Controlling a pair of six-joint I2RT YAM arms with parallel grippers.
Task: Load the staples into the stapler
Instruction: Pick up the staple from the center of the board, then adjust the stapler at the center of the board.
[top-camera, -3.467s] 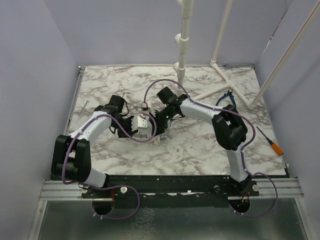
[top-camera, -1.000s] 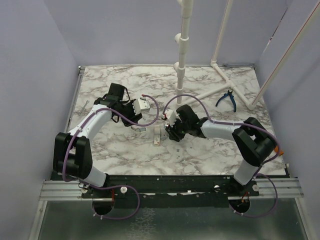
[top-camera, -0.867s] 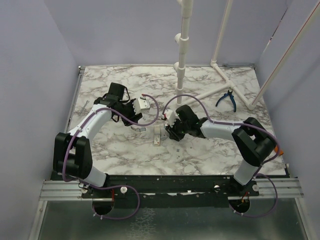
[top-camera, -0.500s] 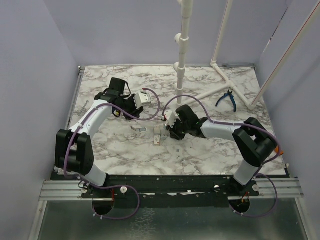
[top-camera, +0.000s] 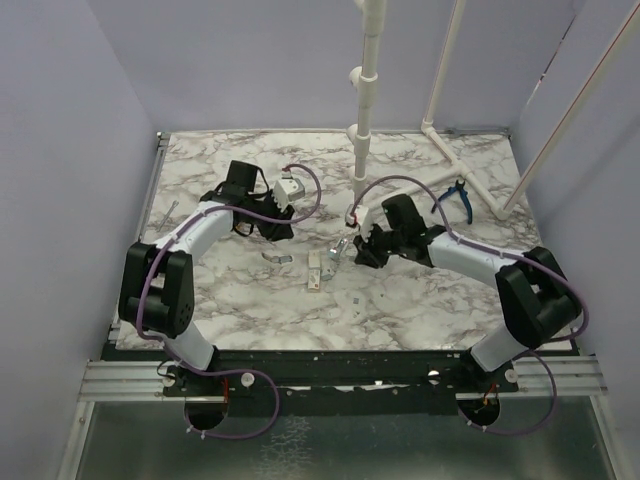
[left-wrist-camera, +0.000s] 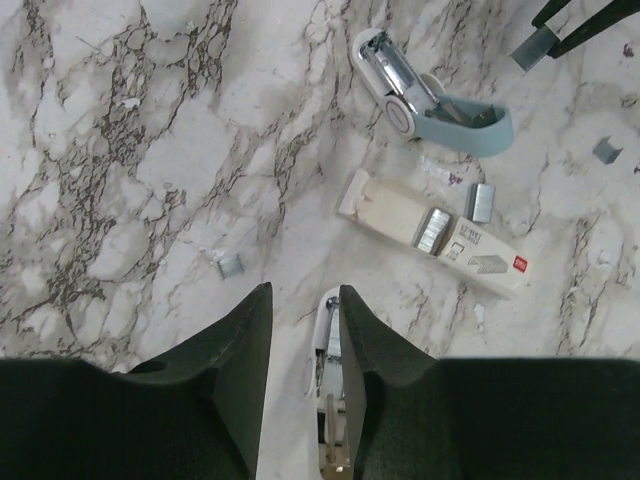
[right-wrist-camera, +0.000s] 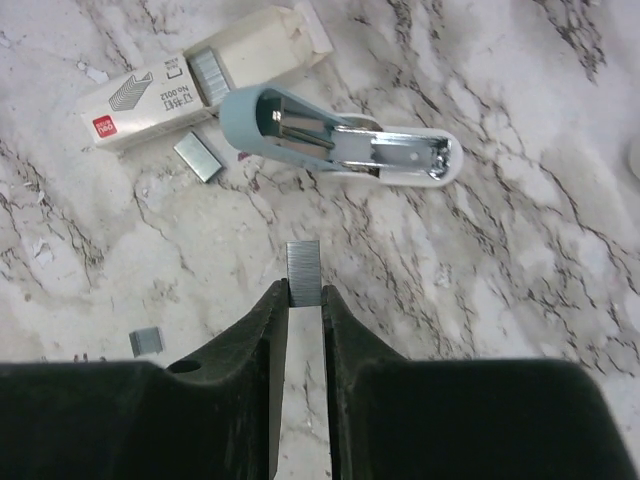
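The stapler (right-wrist-camera: 345, 135) lies opened on the marble, its teal part swung away from the white body, also seen from the left wrist as the stapler (left-wrist-camera: 420, 90) and from above as the stapler (top-camera: 339, 248). My right gripper (right-wrist-camera: 303, 285) is shut on a short silvery strip of staples (right-wrist-camera: 303, 270), held above the table just short of the stapler. My left gripper (left-wrist-camera: 300, 290) hovers farther left. A white oblong piece with metal inside (left-wrist-camera: 328, 335) shows between its fingers against the right one, with marble visible beside the left one.
An opened white staple box (left-wrist-camera: 430, 232) lies by the stapler, with loose staple bits (left-wrist-camera: 481, 202) around it. Blue-handled pliers (top-camera: 455, 195) and a white pipe frame (top-camera: 365, 100) stand at the back.
My right gripper has closed on the staple strip and drawn back to the right. My left gripper has moved toward the back and its jaws have widened slightly.
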